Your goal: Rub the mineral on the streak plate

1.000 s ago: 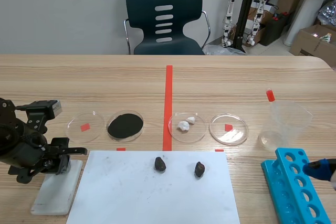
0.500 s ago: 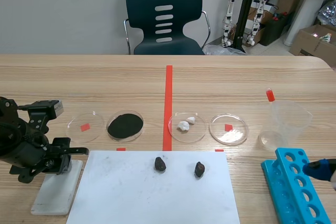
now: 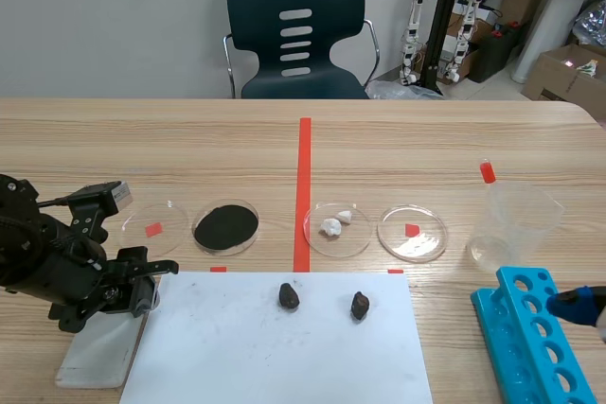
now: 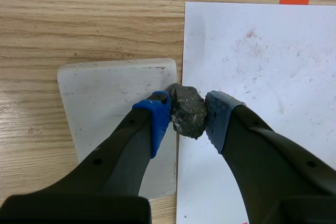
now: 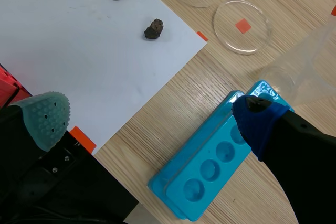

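The dark mineral is being pinched between the blue pads of the left gripper, over the corner of the white streak plate that is lying along the edge of the white paper sheet. The right gripper is standing wide open, holding nothing, above the sheet's corner and the blue tube rack.

Laboratory: a wooden table carries glass dishes, a beaker and a blue tube rack; small robots and boxes stand behind the table.
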Action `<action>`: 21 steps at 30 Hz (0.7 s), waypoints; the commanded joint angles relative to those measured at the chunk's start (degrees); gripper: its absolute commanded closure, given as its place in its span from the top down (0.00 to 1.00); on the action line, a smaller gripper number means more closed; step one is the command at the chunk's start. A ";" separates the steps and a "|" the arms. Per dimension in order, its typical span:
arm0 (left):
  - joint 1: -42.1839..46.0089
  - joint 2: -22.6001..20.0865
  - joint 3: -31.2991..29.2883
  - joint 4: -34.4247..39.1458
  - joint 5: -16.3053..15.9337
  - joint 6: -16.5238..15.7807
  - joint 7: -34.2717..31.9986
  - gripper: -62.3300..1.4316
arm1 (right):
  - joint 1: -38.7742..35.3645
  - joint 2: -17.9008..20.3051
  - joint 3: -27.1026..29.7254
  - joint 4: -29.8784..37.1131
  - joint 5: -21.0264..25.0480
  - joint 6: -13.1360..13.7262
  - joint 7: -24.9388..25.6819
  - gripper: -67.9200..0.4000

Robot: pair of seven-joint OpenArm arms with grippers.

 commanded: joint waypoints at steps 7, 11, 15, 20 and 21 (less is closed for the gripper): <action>-0.15 -0.02 -0.07 -0.04 12.66 3.80 1.88 0.20 | -0.02 0.28 0.44 1.07 0.42 -0.22 0.61 0.97; -0.15 -0.02 -0.07 -0.04 16.85 4.83 3.45 0.20 | -0.02 0.28 0.44 1.07 0.42 -0.22 0.61 0.97; -0.15 0.00 -0.07 -0.04 17.51 4.83 3.45 0.20 | -0.02 0.28 0.44 1.07 0.42 -0.22 0.61 0.97; -0.15 0.00 -0.07 -0.04 8.55 2.69 1.44 0.20 | -0.02 0.28 0.44 1.07 0.42 -0.22 0.61 0.97; -0.15 0.00 -0.07 -0.04 7.04 2.08 1.14 0.20 | -0.02 0.28 0.44 1.07 0.42 -0.22 0.61 0.97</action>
